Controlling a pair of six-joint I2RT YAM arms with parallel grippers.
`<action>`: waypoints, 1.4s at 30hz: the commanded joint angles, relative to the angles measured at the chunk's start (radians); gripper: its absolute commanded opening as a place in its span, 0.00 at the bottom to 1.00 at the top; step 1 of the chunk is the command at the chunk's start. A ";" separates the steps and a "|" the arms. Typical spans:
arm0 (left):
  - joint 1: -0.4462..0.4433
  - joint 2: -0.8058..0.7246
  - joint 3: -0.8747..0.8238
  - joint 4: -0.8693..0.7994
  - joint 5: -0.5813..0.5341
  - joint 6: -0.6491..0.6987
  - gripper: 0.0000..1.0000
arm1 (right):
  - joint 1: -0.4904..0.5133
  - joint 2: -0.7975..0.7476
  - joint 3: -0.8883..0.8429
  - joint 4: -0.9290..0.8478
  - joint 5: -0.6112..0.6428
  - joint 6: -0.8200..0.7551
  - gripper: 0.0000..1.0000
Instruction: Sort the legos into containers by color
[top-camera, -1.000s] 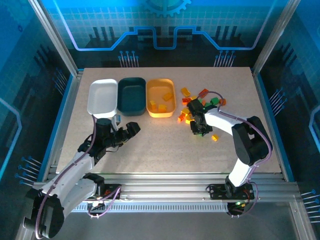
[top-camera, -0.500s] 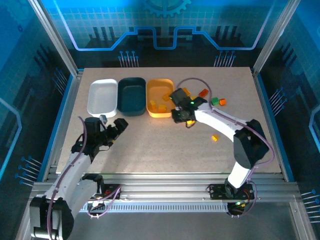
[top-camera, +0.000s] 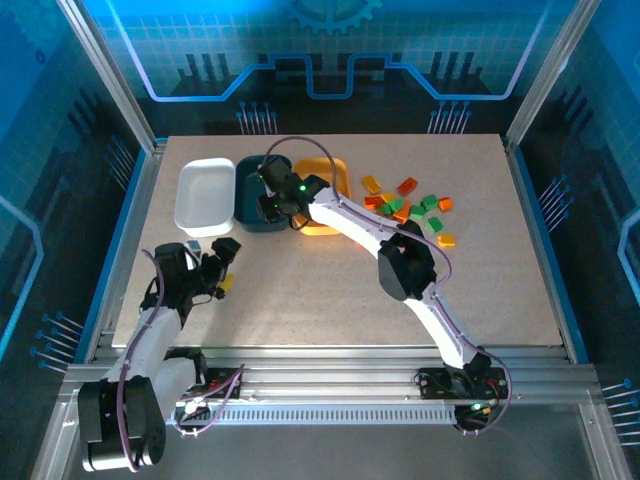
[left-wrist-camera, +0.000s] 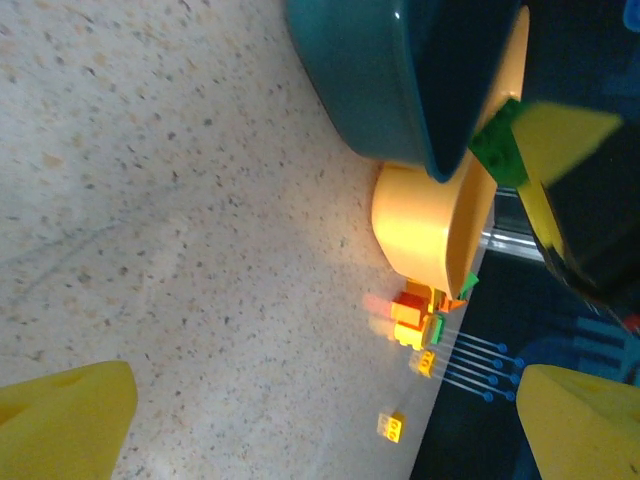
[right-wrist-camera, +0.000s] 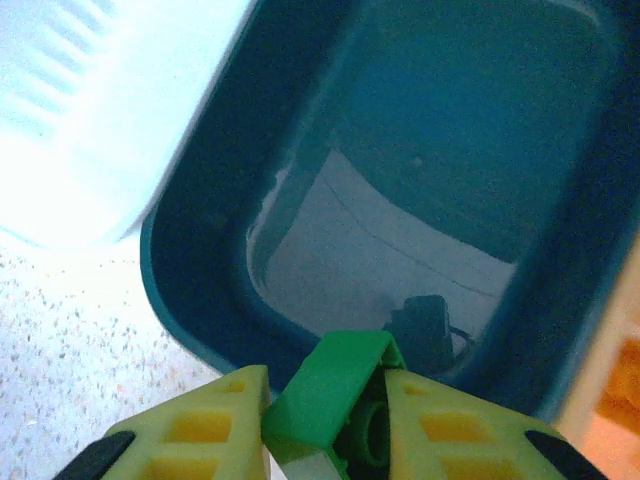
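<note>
Pinching a green brick in a narrow grip, the right gripper hangs over the dark teal tub, the white tub just beside it. The left gripper gapes wide, empty. Loose legos lie right of the orange tub.

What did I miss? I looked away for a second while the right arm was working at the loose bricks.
The right gripper swung left from the loose pile, past the orange tub, to over the dark teal tub, still clamped on a green brick. The left gripper, open, drew back toward the near left edge. The tubs stayed put.
</note>
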 joint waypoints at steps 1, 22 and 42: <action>0.006 -0.004 0.037 0.039 0.085 0.031 0.99 | -0.001 0.068 0.140 -0.098 -0.034 -0.022 0.35; -0.411 0.087 0.087 0.089 -0.068 0.092 0.99 | -0.198 -0.707 -1.061 0.187 0.232 0.385 0.38; -0.453 0.022 0.096 -0.017 -0.135 0.116 0.99 | -0.260 -0.489 -1.017 0.254 0.167 0.503 0.52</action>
